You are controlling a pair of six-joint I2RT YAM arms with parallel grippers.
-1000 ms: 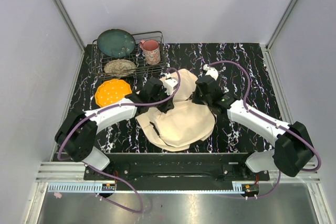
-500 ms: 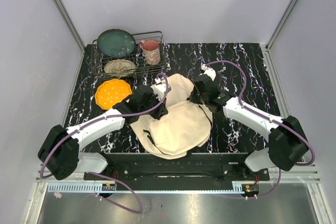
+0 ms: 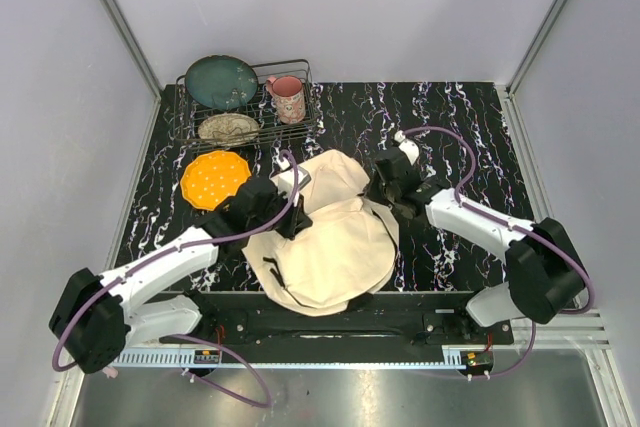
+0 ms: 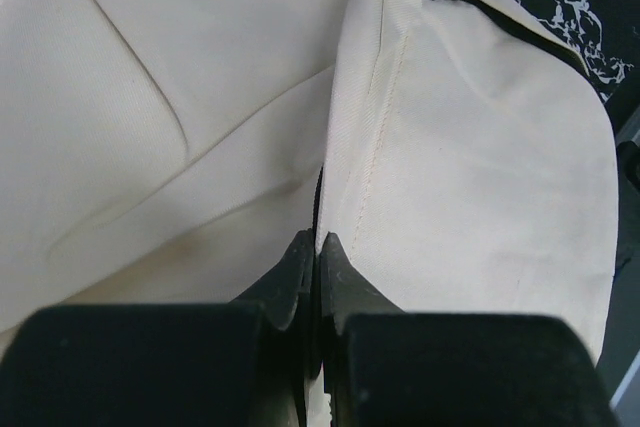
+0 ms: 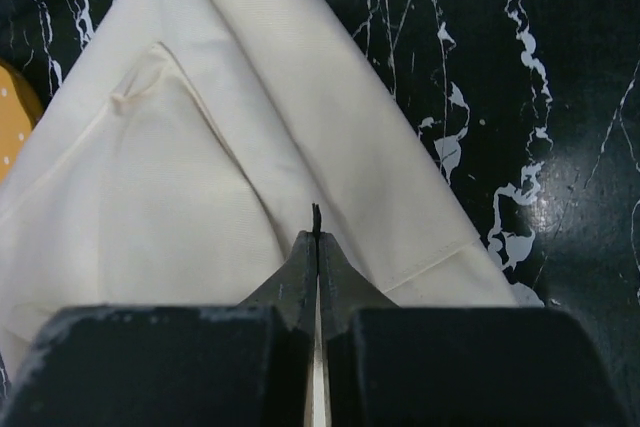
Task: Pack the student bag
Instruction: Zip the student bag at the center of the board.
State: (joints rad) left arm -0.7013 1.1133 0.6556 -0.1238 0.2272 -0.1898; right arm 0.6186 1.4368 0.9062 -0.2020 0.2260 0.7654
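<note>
- The student bag [image 3: 335, 247] is big, soft and cream. It lies crumpled on the black table with white streaks [image 3: 470, 127], and its near edge is close to the arms' bases.
- The left gripper [image 4: 316, 247] sits at the bag's left edge. Its jaws are squeezed tight on a stitched fold of the bag's cloth.
- The right gripper [image 5: 316, 239] sits at the bag's far right corner, and its jaws are pressed tight together too. A thin black bit sticks up between the tips. It may be a strap end, but it is too small to be sure. The bag's cloth does not look pinched there.
- A black strap [image 3: 277, 272] shows on the bag's near left side.
- An orange plate with dots [image 3: 213, 176] lies flat to the left of the bag's far end, apart from it.
- A wire rack [image 3: 270, 137] stands past the bag, off to the far left.
- Three things sit in that rack — a dark green plate [image 3: 220, 82] leaning up at the back, a pink mug [image 3: 289, 99] on the side nearest the bag, and a speckled tan dish [image 3: 228, 128] at the front.
</note>
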